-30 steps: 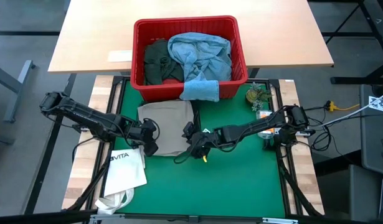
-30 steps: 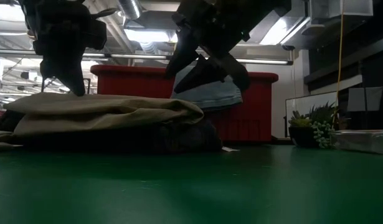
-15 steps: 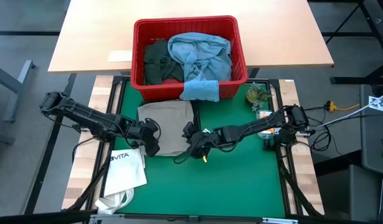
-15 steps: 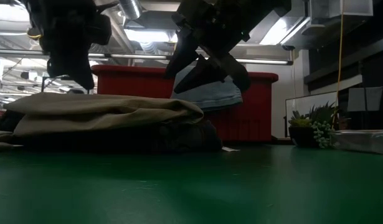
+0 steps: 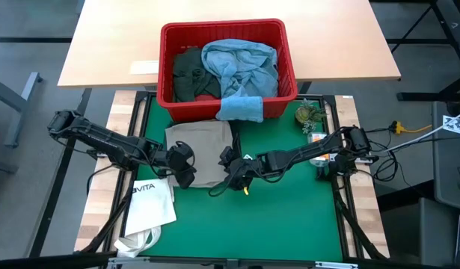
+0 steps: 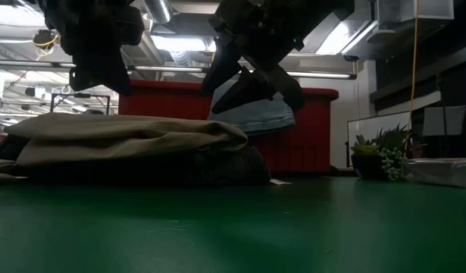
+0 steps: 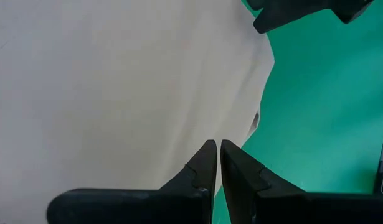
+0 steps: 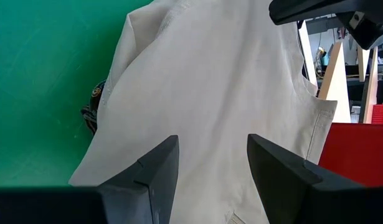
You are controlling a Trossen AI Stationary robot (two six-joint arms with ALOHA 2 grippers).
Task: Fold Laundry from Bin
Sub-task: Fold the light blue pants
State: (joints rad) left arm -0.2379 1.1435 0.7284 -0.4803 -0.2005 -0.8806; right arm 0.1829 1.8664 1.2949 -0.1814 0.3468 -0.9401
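Centre of the high view: khaki trousers [image 5: 201, 142] lying folded on the green surface [image 5: 289, 217], a dark piece under them. Left pincer [image 5: 186, 176] pinched nearly closed, holding nothing, over the trousers' lower left edge. Right pincer [image 5: 231, 177] spread wide and empty at the lower right edge. Upper centre: red bin [image 5: 286, 52] still loaded with light blue jeans [image 5: 241, 63] and dark green piece [image 5: 188, 75], small blue cloth [image 5: 240, 109] draped over the rim. Plenty left, seemingly. Lower left: white tote bag [image 5: 149, 205] reading "VITA".

one red bin [image 5: 166, 67], three garments inside the bin, one khaki garment [image 5: 203, 149] and one dark garment beside it, one tote bag [image 5: 151, 205], one small plant [image 5: 308, 116], two grippers
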